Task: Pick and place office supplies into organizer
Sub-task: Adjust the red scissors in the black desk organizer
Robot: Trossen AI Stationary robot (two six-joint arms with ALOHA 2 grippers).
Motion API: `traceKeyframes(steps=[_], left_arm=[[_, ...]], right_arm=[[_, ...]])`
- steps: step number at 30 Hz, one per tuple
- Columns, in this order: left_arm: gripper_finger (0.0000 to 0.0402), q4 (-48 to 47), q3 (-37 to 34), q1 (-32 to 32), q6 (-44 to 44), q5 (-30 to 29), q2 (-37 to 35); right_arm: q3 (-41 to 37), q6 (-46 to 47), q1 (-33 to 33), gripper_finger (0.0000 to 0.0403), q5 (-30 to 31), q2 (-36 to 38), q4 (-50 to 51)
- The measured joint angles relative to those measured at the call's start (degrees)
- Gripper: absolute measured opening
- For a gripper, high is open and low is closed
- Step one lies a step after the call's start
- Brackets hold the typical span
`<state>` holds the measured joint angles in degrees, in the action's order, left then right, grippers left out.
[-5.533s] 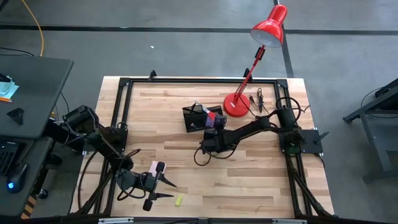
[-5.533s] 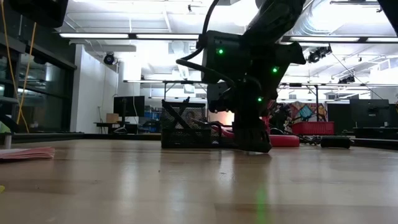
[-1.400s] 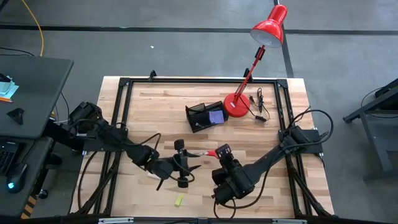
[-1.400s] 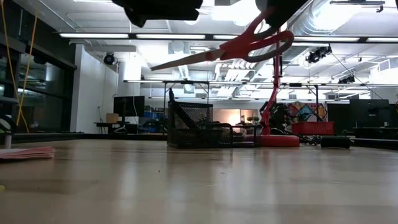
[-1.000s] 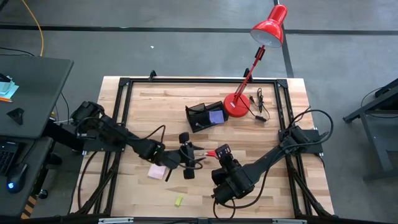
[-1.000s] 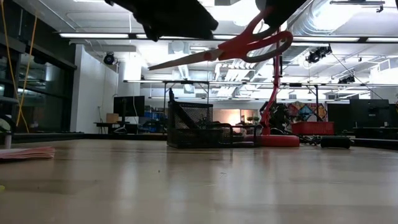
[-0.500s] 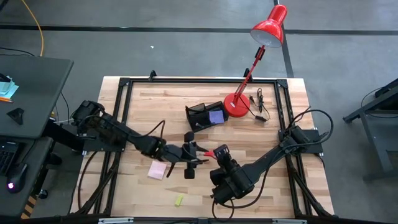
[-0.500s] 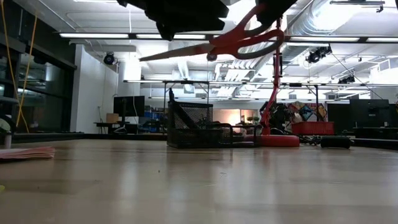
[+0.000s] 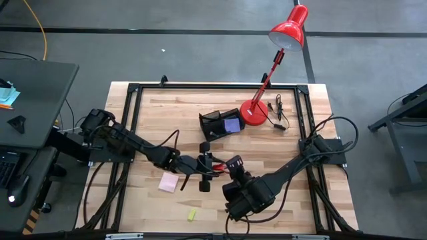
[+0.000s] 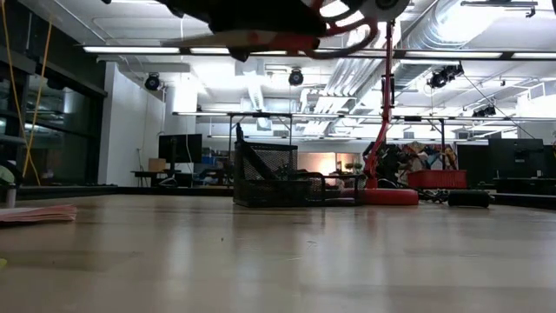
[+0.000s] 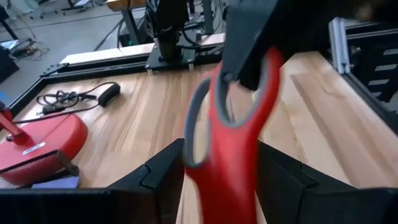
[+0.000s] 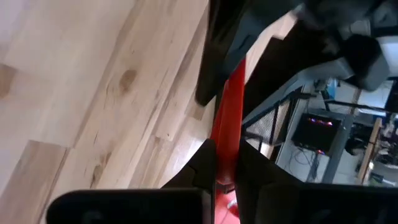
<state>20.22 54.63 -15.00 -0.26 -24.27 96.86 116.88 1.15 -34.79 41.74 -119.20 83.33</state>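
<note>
The step in hand appears to be a transfer of the scissors (image 9: pixel 215 165) between arms, above the middle of the desk (image 9: pixel 293 143).

- Right pincer (image 12: pixel 225 163): pinching the red handle end of the scissors, held clear of the desk surface.
- Left pincer (image 11: pixel 217 163): spread, one finger on each side of the scissors handle; whether the fingers touch it cannot be told.
- Organizer (image 9: pixel 220 125): on the far half of the desk, just left of the red lamp base (image 9: pixel 253 112); a purple pad (image 9: pixel 231 124) sits inside it.
- Pink pad (image 9: pixel 168 181) and yellow piece (image 9: pixel 192 215): loose on the near left of the desk.

Next move, as judged: the left pincer presses together on the handle, the right pincer releases, and the left arm carries the scissors far-right to the organizer.
</note>
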Motion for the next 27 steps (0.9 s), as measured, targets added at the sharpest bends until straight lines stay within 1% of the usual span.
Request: traceKeyframes(steps=[4, 14, 17, 22, 25, 27], left_arm=[[0.0161, -0.05, -0.02, 0.00, -0.12, -1.38, 0.00], [0.0158, 1.27, -0.07, 0.00, -0.19, -1.29, 0.00], [0.0132, 0.94, -0.07, 0.00, -0.19, -1.25, 0.00], [0.0040, 0.45, -0.07, -0.09, 0.39, -1.47, 0.00], [0.0035, 0.40, -0.07, -0.04, 0.43, -1.48, 0.02], [0.0037, 0.45, -0.07, 0.00, 0.18, -2.55, 0.02]], right_arm=[[1.35, -0.80, 0.04, 0.0012, -0.39, 0.00, -0.90], [1.12, 0.38, 1.21, 0.0011, -1.59, 0.02, -1.31], [1.12, 1.01, 1.65, 0.0014, -1.70, 0.02, -1.25], [1.12, 2.71, 2.01, 0.0010, -1.69, 0.02, -0.88], [1.12, 3.43, 2.45, 0.0015, -1.66, 0.03, -0.44], [1.14, 4.38, 2.67, 0.0021, -1.16, 0.02, 0.66]])
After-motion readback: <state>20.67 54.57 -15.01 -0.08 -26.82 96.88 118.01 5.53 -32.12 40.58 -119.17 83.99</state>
